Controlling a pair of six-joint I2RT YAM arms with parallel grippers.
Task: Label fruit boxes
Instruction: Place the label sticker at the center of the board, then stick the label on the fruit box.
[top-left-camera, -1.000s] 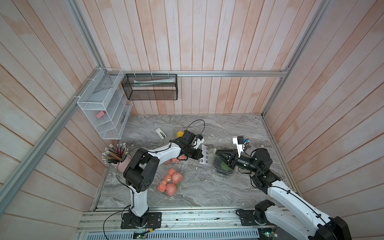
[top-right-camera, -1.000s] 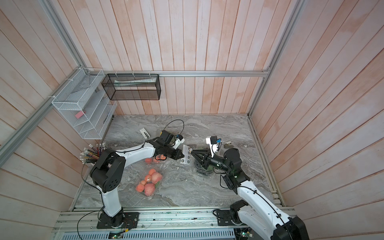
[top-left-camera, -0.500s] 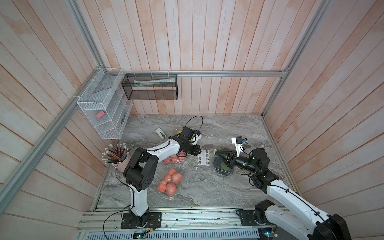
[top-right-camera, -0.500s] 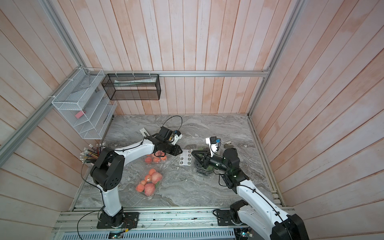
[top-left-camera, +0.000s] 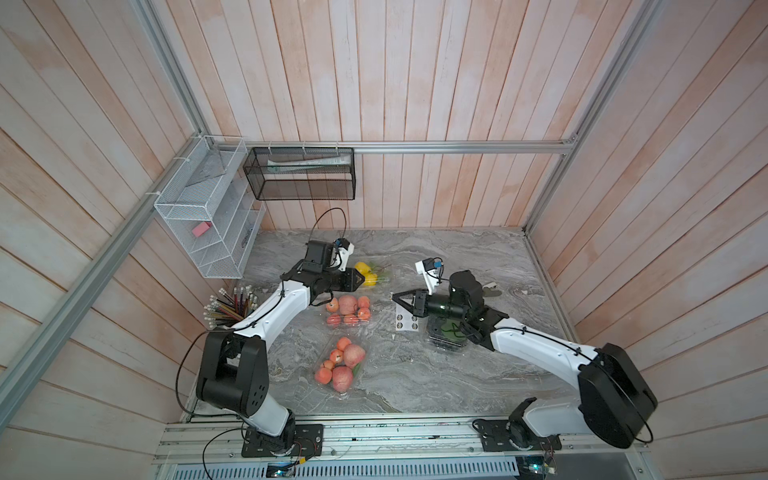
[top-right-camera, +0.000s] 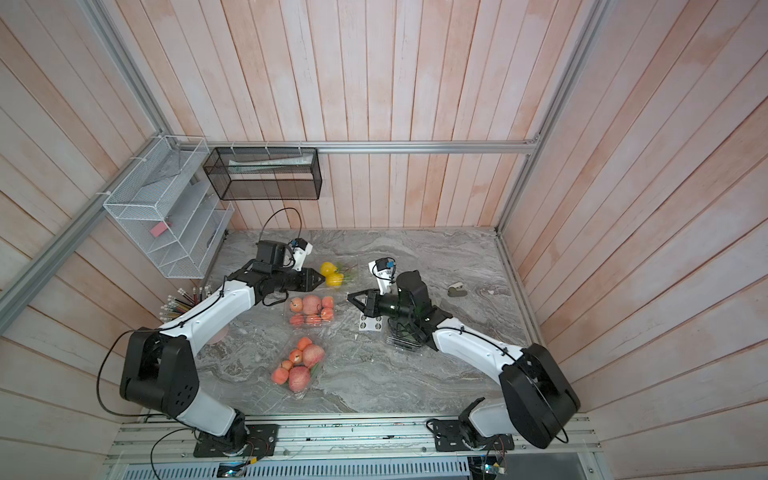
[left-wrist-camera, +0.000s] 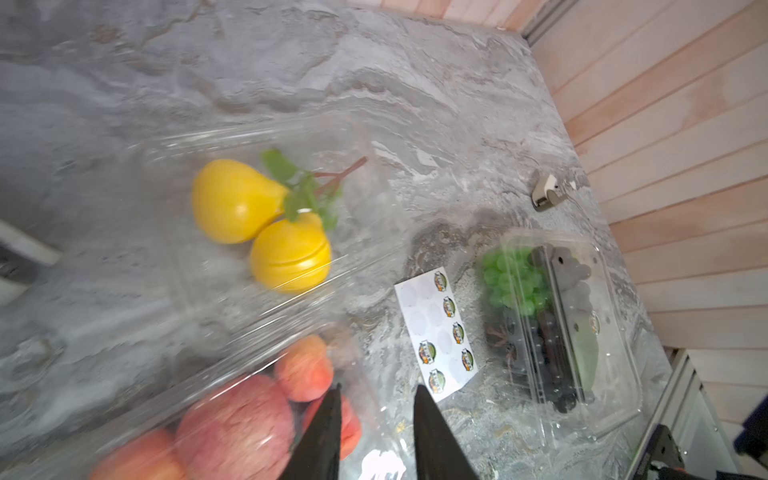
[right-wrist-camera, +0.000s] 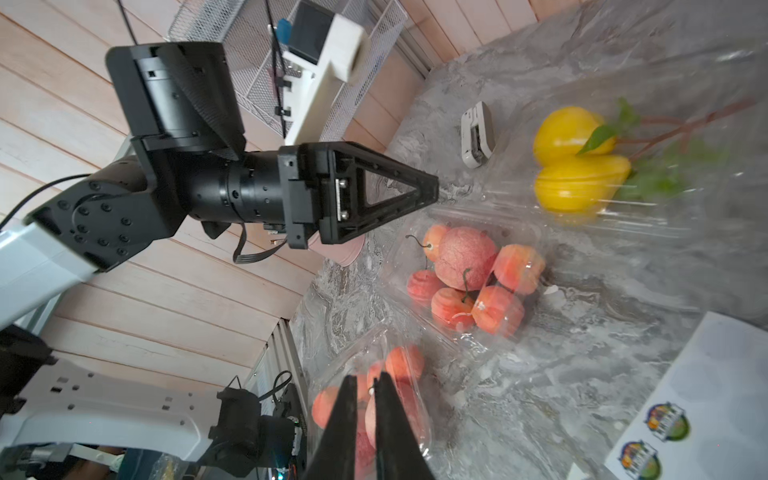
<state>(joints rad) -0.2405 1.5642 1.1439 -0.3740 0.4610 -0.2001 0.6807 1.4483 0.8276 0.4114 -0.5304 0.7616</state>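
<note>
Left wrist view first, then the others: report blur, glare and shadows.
Left wrist view: yellow-fruit box and apples motion-smeared, sticker sheet and grape box sharper. Right wrist view: left claw crisp, the yellow-fruit box's plastic streaked and glaring. Both top views: soft even light, no hard shadows, sharp throughout.

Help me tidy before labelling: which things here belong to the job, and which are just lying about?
For the job: yellow fruit box, far apple box, near apple box, grape box, sticker sheet.

Lying about: pencil cup, wire rack, mesh basket, pink block, small tan gadget.
</note>
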